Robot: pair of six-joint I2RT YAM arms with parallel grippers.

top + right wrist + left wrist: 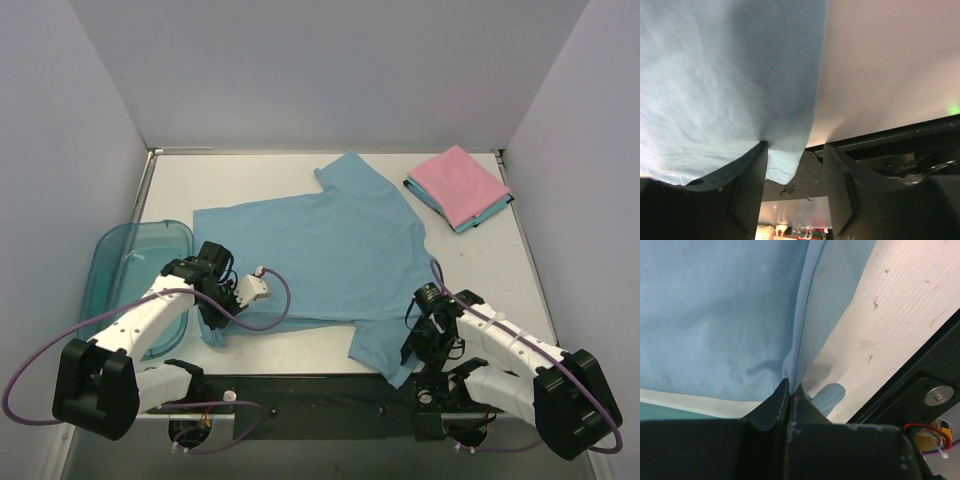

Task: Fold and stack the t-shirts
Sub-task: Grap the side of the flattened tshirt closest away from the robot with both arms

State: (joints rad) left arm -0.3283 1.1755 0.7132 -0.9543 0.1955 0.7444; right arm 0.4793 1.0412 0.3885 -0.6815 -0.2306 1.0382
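Now: your left fingers (771,412) clenched on blue shirt (320,260) hem; your right fingers (840,192) spread apart, shirt corner hanging between.

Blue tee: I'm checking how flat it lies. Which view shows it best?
Top external: the whole blue tee shows, spread on the table. Left wrist shows only a pinched edge, right wrist only a hanging corner.
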